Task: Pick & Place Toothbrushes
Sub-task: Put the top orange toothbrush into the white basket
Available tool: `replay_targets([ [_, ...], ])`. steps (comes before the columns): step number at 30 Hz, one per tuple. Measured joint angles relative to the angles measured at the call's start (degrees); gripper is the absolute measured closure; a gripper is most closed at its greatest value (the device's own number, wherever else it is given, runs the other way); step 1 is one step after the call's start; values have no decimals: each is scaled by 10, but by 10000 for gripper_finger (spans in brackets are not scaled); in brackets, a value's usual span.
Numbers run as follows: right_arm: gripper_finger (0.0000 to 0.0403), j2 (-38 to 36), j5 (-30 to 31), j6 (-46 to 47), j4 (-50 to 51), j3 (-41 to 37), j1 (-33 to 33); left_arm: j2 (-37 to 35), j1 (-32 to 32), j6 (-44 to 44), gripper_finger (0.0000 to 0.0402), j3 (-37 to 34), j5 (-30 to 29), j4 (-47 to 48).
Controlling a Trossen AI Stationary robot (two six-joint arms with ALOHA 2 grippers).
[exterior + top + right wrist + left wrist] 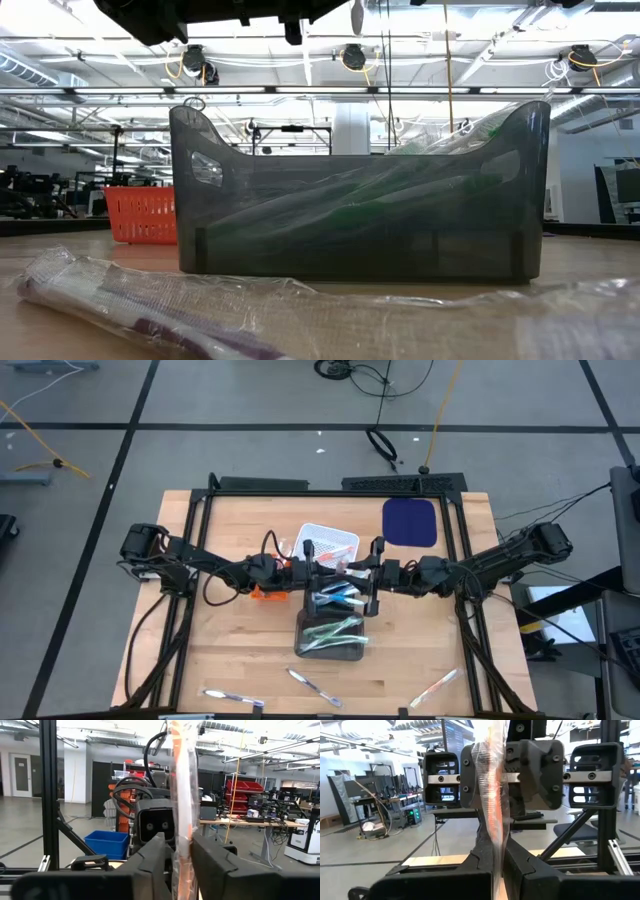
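The wrapped orange toothbrush (492, 795) hangs between both arms above the grey bin (333, 647). The left claw (499, 857) is clamped on it; the right claw (181, 851) flanks it, and I cannot tell whether it grips. It looks light and stiff, its wrapper slippery, so grip mid-handle. The bin holds green and blue toothbrushes (335, 628); the white basket (328, 541) looks nearly empty.

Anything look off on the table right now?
The left gripper pinches, and the right one flanks, though I cannot tell whether it grips, the same wrapped orange toothbrush above the grey bin. Three wrapped toothbrushes lie scattered along the table's near edge.
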State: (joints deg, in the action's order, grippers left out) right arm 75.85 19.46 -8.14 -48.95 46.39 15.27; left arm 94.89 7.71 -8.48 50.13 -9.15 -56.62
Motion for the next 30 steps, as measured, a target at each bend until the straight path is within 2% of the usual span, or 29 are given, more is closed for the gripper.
replay_targets([
  [5, 291, -4, 30, 0, 17, 0, 0, -3, 0, 0, 399, 0, -36, 22],
  [14, 266, -35, 35, 0, 62, -1, 1, -35, 0, -8, 399, 1, -82, 79],
  [20, 252, -73, 105, 7, 154, -1, 2, -73, -5, -6, 399, 0, -147, 173],
  [25, 248, -83, 103, 63, 213, 0, 3, -83, -32, 17, 399, -1, -182, 269],
  [30, 254, -83, 104, 109, 275, -1, 2, -86, -71, 82, 399, -1, -184, 360],
])
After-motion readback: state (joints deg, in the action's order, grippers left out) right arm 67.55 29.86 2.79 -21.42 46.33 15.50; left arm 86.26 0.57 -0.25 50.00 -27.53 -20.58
